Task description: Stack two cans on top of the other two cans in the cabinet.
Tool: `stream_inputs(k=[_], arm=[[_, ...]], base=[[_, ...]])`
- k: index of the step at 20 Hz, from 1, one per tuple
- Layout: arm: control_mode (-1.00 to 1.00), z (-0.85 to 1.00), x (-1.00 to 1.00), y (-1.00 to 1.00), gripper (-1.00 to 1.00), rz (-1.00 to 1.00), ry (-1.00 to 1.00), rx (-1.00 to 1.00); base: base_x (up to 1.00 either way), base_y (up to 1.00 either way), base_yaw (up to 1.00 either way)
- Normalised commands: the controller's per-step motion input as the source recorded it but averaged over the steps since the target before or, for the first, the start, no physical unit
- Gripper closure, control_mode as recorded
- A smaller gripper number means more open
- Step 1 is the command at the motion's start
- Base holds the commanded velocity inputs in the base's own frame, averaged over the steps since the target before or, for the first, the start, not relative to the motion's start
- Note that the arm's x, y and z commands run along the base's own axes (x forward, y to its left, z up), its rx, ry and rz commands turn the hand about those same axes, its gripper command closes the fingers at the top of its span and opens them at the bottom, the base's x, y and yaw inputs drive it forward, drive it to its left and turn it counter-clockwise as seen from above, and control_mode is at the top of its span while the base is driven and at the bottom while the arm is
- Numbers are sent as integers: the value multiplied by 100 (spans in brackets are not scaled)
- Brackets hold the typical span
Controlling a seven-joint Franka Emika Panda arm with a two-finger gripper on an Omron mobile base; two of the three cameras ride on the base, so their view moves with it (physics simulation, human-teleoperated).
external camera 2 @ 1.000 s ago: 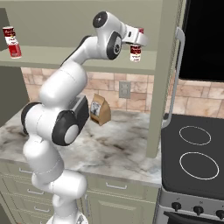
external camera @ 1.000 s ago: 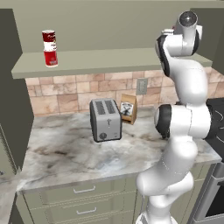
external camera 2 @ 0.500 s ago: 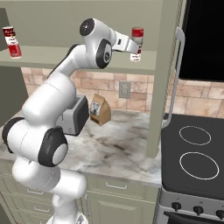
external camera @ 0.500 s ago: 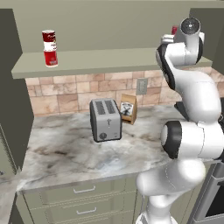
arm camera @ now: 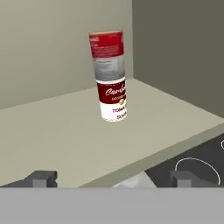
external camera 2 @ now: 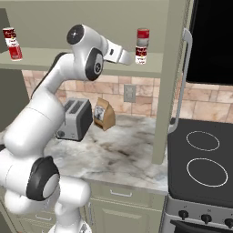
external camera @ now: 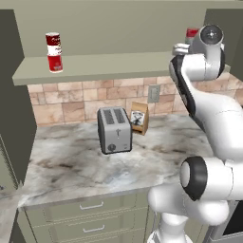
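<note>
Two two-can stacks stand well apart on the cabinet (external camera 2: 91, 61) shelf — one at the left end (external camera: 54, 52), one at the right (external camera 2: 142, 46). The gripper (arm camera: 113, 177) faces the right stack, jaws wide and empty, apparently because stacking is finished.

Two stacked cans (external camera 2: 142, 47) on cabinet (external camera 2: 82, 63) R end, hand (external camera 2: 129, 58) beside, open
</note>
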Motion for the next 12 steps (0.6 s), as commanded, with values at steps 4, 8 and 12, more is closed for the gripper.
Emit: stream_inputs(k=[4, 8, 12], arm=[[-100, 0, -58, 35, -100, 7, 9, 10], [-100, -4, -59, 39, -100, 13, 9, 11], [-100, -17, -62, 42, -100, 22, 2, 6]], base=[[0, 0, 0], [0, 0, 0], [0, 0, 0]])
